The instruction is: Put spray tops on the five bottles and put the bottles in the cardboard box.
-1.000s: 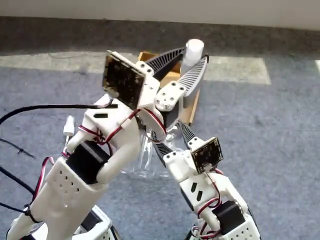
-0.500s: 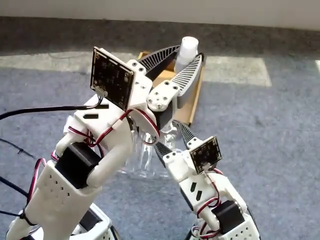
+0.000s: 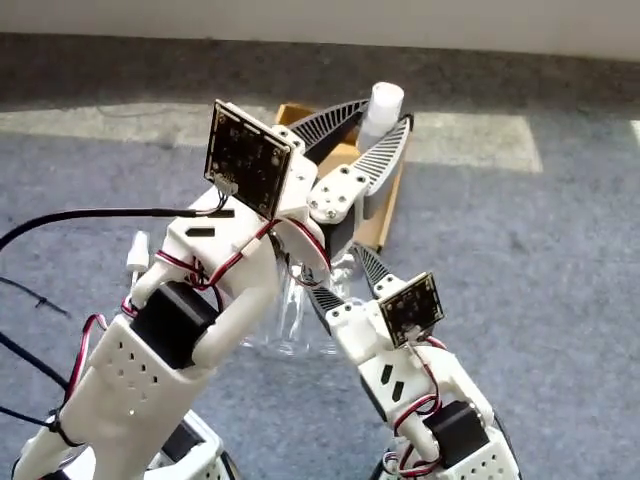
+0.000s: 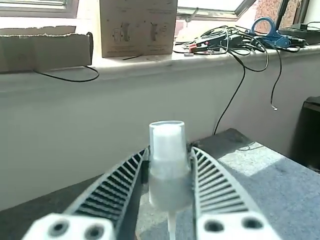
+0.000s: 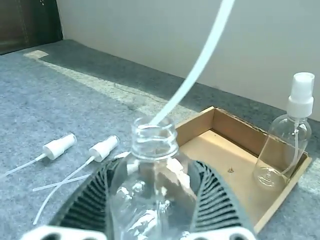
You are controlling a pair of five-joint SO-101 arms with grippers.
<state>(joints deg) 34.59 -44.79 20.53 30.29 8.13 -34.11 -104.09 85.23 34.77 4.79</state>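
My left gripper (image 3: 385,112) is raised above the cardboard box (image 3: 386,215) and shut on a white spray top (image 3: 383,103). In the left wrist view the fingers (image 4: 120,185) clamp the spray top (image 4: 167,165) with its thin tube (image 4: 171,227) hanging down. My right gripper (image 5: 155,167) is shut on an upright clear bottle (image 5: 152,192). That tube (image 5: 195,65) slants down into the bottle's open neck (image 5: 154,137). In the high view my right gripper (image 3: 335,272) is low, under the left arm.
The cardboard box (image 5: 235,167) lies on the grey carpet with one capped bottle (image 5: 282,145) standing in it. Three loose spray tops (image 5: 59,146) (image 5: 102,148) lie on the carpet beside the box. Clear bottles (image 3: 295,325) show under the arms.
My left gripper swung left with the spray top, then came back right to about where it was. The right arm and its bottle kept still.
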